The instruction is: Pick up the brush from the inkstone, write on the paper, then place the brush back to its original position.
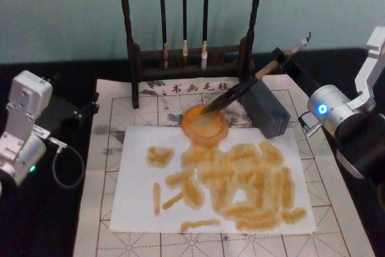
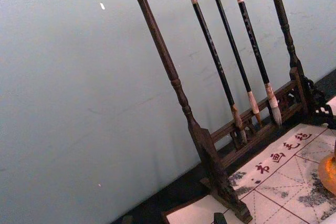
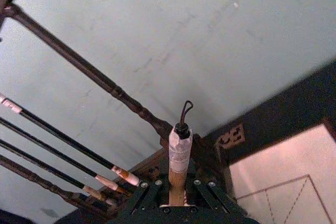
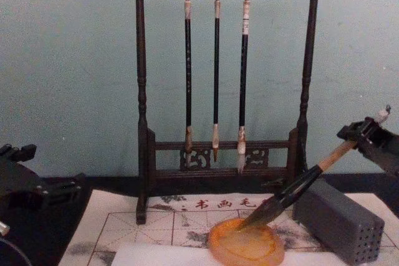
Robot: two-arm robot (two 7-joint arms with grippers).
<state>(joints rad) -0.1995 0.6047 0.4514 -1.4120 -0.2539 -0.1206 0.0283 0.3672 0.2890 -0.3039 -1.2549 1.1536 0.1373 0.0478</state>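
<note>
The brush (image 1: 240, 88) lies slanted, its fat dark tip in the round orange inkstone (image 1: 205, 126) and its tan handle rising to the back right over the grey block's corner. My right gripper (image 1: 283, 57) is shut on the upper handle just below the white cap. In the right wrist view the capped handle (image 3: 178, 150) stands between the fingers. From the chest, the brush (image 4: 299, 185) slopes from the right gripper (image 4: 360, 134) down into the inkstone (image 4: 246, 244). The white paper (image 1: 138, 203), in front of the inkstone, bears many orange strokes. My left gripper (image 1: 90, 108) is parked at the far left.
A grey rectangular block (image 1: 267, 109) with small holes stands right of the inkstone. Behind it a dark wooden rack (image 4: 218, 147) holds three thin hanging brushes. The paper lies on a red-gridded mat (image 1: 114, 106) on a black table.
</note>
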